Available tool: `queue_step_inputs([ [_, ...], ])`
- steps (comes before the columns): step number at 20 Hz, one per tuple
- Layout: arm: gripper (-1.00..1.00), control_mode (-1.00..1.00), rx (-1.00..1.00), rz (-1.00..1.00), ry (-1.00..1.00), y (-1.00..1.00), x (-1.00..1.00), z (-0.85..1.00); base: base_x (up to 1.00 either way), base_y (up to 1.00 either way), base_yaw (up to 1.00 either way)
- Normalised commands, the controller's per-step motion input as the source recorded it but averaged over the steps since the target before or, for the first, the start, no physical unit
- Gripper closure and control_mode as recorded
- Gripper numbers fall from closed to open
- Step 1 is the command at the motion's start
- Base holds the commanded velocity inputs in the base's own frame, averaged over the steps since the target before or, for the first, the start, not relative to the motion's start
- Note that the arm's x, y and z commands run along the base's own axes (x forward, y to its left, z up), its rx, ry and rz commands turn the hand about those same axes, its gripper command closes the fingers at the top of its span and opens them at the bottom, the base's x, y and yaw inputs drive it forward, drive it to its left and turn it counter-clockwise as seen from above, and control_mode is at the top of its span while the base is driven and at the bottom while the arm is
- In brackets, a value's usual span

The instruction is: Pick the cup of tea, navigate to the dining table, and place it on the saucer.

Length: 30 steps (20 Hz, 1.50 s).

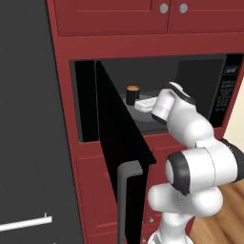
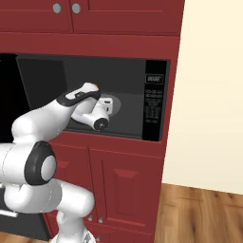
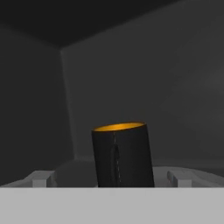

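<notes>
The cup of tea [image 3: 123, 155] stands upright on the turntable [image 1: 145, 110] inside the open microwave [image 1: 224, 90], not yet gripped, with the jaws spread wide just before it, so pickup, drive and placing all remain.

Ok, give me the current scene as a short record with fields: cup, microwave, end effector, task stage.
cup: cup of tea upright inside the microwave, liquid at the top, handle facing the hand camera
microwave door: door swung open to the left
end effector: end effector open, reaching into the cavity, not gripping the cup
task stage: cup not yet picked
</notes>
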Motion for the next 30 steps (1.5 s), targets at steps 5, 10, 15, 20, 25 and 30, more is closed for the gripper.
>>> queue_step_inputs([
  [5, -1.0, -1.0, 0.0, 0.04, 0.0, 0.0, 0.14, -0.07, 0.0, 0.0, 0.0],
  [10, -1.0, -1.0, 0.0, 0.02, 0.0, 0.01, 0.03, -0.09, 0.0, 0.0, 0.0],
  [15, -1.0, -1.0, 0.0, 0.01, 0.0, 0.09, 0.05, 0.0, 0.0, 0.0, 0.0],
  [20, -1.0, -1.0, 0.0, 0.0, 0.0, 0.06, 0.16, 0.0, 0.0, 0.0, 0.0],
  [25, -1.0, -1.0, 0.0, 0.0, 0.0, 0.04, 0.1, 0.0, 0.0, 0.0, 0.0],
  [30, -1.0, -1.0, 0.0, 0.0, 0.0, 0.1, 0.05, 0.0, 0.0, 0.0, 0.0],
])
